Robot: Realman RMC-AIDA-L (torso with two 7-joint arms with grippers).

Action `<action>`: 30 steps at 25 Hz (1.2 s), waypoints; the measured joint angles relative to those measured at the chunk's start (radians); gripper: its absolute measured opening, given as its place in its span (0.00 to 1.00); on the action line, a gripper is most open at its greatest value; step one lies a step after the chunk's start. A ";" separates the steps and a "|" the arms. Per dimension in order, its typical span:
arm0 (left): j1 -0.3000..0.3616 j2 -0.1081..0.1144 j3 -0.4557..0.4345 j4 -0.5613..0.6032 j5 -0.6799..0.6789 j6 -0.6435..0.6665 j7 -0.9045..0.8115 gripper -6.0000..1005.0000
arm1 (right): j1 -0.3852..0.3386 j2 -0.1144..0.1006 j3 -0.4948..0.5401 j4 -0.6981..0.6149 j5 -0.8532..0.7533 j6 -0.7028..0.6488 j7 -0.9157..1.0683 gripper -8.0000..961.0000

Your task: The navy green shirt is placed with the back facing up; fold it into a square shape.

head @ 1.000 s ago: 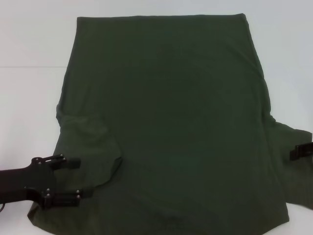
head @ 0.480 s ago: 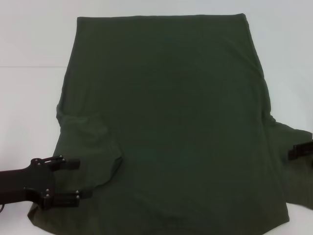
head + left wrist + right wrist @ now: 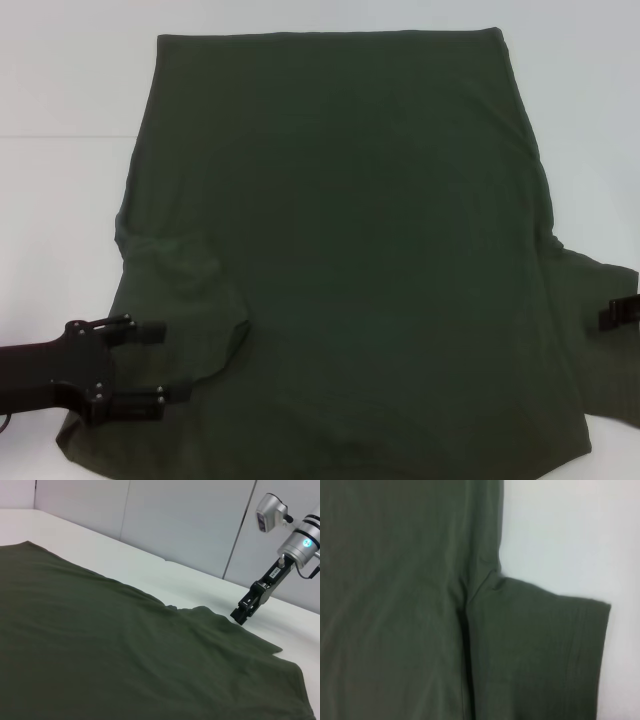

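The left gripper (image 3: 160,365) reaches in low, its fingers spread over the folded-in left sleeve of the navy green shirt (image 3: 350,250), which lies flat on the white tabletop (image 3: 60,220). The right gripper (image 3: 620,312) points down at the right sleeve; it is open, not gripping.

The left gripper (image 3: 165,364) has stayed open over the shirt's (image 3: 340,220) sleeve (right gripper (image 3: 618,313) shifted slightly).

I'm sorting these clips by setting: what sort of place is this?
Probably a lab or test bench rather than a home: a bare white tabletop, plain pale wall panels behind it, and only a dark green soft-fabric T-shirt spread flat between the left gripper and right gripper.
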 joint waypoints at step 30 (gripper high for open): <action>-0.003 0.000 0.000 -0.003 0.000 -0.004 0.000 0.88 | 0.015 0.011 -0.025 0.012 0.007 0.004 0.000 0.89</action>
